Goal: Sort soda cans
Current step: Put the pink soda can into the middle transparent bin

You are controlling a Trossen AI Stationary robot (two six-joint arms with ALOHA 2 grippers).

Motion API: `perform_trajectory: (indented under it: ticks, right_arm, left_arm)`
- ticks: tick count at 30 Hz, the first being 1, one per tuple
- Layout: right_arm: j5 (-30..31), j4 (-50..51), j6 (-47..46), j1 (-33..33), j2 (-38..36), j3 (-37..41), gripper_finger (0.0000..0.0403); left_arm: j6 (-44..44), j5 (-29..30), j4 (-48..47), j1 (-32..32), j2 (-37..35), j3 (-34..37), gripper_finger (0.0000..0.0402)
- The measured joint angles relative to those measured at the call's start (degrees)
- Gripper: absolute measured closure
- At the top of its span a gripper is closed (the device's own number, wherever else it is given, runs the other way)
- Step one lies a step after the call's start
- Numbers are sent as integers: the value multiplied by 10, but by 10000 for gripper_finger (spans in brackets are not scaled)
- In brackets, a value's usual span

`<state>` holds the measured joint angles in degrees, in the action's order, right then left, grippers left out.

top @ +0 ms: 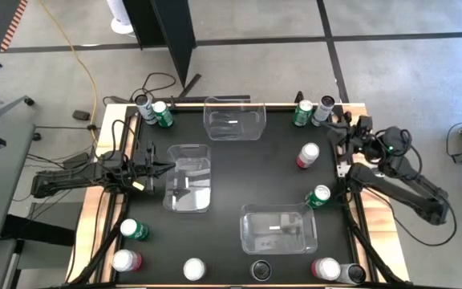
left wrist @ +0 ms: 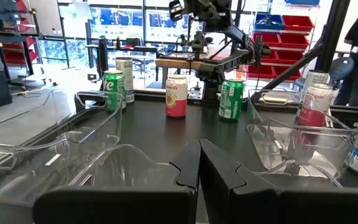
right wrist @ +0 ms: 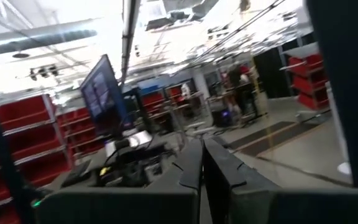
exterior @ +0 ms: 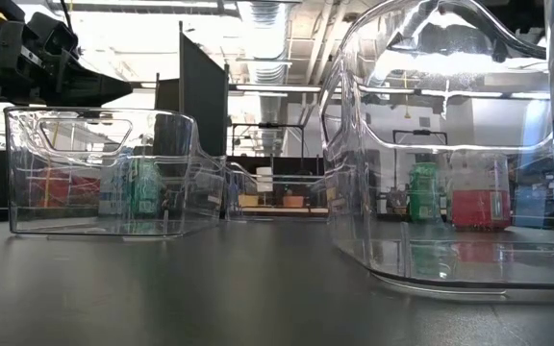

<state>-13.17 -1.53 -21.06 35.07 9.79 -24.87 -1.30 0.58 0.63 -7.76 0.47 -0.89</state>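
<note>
- Twelve soda cans are spread around the edges of a black table (top: 231, 160), seen from above, and none lies inside a bin.
- At the far left corner, a dark can (top: 142, 102) and a green can (top: 162, 113) are set side by side.
- At the far right corner, a green can (top: 303, 112) is placed next to a dark can (top: 324, 109).
- Toward the right side, a red-pink can (top: 308, 155) stands alone, with another green can (top: 318, 196) nearer the front.
- Along the near edge, a green can (top: 133, 229), a red-pink can (top: 125, 261), a white-topped can (top: 194, 269), a dark can (top: 261, 270), a red-pink can (top: 326, 268) and a dark can (top: 352, 274) are lined up.
- Three clear plastic bins are seen: one at the far middle (top: 233, 118), one at centre left (top: 189, 178), one at front right (top: 278, 229).
- The left gripper (top: 167, 167) is held at the left rim of the centre-left bin, fingers pressed together on nothing.
- The right gripper (right wrist: 201, 163) is raised beside the table's right edge, pointed out into the room; its fingers are closed and nothing is gripped.
</note>
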Motion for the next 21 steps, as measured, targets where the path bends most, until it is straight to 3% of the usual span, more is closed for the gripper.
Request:
perform_trajectory:
  ticks: [6, 15, 21]
  right_arm:
    - [-2, 51, 49, 23, 0, -30, 368]
    - [-34, 164, 147, 25, 28, -91, 366]
    - [-71, 306, 217, 24, 97, -169, 332]
  left_arm:
    - [26, 2, 22, 0, 0, 0, 395]
    - [-25, 1, 94, 0, 0, 0, 395]
    - [-39, 0, 109, 0, 0, -11, 395]
